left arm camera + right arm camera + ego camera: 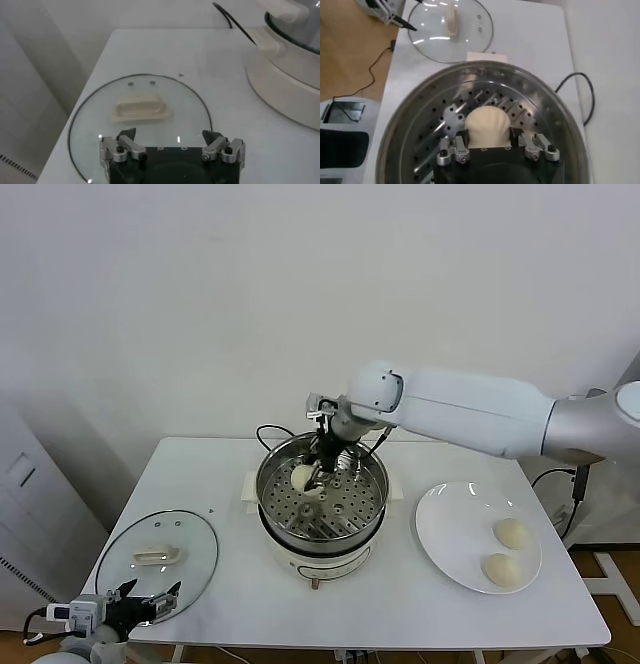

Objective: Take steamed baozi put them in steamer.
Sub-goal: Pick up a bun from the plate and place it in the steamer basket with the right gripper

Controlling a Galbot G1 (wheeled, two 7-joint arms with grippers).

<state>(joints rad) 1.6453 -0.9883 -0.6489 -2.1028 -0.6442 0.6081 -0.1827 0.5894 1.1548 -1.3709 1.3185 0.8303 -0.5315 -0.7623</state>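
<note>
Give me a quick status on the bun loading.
Right gripper shut on a bun, low inside the steamer. Left gripper open, parked over the lid. Two buns on the plate.

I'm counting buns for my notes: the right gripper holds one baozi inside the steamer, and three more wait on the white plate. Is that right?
Not quite. The white plate holds two baozi, not three, as the head view shows. The rest stands: the right gripper is shut on one baozi inside the steamer.
</note>
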